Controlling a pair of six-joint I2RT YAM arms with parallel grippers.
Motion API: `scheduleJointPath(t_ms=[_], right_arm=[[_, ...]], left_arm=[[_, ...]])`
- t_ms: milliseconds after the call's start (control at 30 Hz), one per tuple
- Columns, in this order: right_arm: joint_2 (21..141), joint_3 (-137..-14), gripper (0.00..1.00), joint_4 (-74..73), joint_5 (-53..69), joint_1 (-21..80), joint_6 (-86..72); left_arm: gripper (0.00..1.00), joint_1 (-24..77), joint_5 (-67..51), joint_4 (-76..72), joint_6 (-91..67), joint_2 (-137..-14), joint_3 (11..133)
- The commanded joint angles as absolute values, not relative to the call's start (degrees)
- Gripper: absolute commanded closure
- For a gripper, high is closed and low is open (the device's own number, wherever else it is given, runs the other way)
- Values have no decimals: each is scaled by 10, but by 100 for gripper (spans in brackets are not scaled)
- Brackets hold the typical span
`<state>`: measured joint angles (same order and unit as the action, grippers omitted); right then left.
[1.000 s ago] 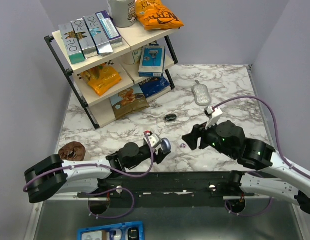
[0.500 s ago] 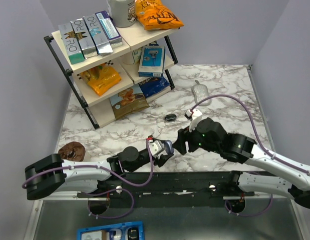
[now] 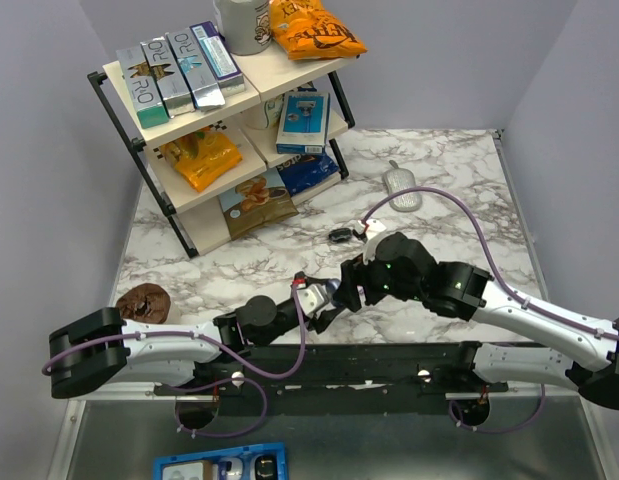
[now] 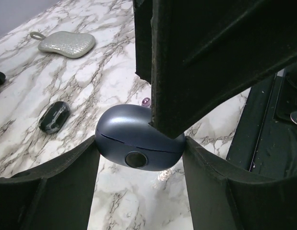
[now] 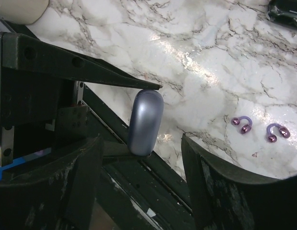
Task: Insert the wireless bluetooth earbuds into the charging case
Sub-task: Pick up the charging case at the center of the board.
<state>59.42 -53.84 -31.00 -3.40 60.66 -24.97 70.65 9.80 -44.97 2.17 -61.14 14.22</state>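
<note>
White marble bench [image 3: 439, 170]. Left arm lies low along the near edge. Left hand [image 3: 324, 297] is clamped on the closed lavender case [image 4: 138, 139], held off the bench. Right arm reaches toward the case, with the right hand [image 5: 141, 143] spread wide, straddling it. Two purple earbuds [image 5: 242, 123] lie near the case.

The charging case [image 4: 138, 143] is periwinkle, the earbuds [image 5: 243, 127] purple, the table [image 3: 459, 190] grey-veined white.

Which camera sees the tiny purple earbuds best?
The right wrist view: both tiny translucent purple C-shaped earbuds lie plainly on the white marble table. The left wrist view shows only a purple speck behind the periwinkle oval case. The top view hides them under the right arm.
</note>
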Motion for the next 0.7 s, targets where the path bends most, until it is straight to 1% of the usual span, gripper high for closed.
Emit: scheduleJointPath(t_ms=[0,233,367,600,633,667], right_arm=[[599,-550,26,-301,-16,606,-246],[615,-535,27,-281,-35,606,-260],[632,-538,30,-269,-32,606,-260],[662,-548,48,-252,-11,606,-259],[662,-548,53,-251,-10,605,-261],[661,-548,56,-252,-10,606,-261]], left_arm=[[100,713,120,-482,28,-599,137],[100,715,122,-487,23,-582,135],[100,716,124,-487,23,-574,134],[100,719,129,-490,18,-569,129],[100,719,130,-490,18,-569,129],[100,719,133,-488,18,-569,129]])
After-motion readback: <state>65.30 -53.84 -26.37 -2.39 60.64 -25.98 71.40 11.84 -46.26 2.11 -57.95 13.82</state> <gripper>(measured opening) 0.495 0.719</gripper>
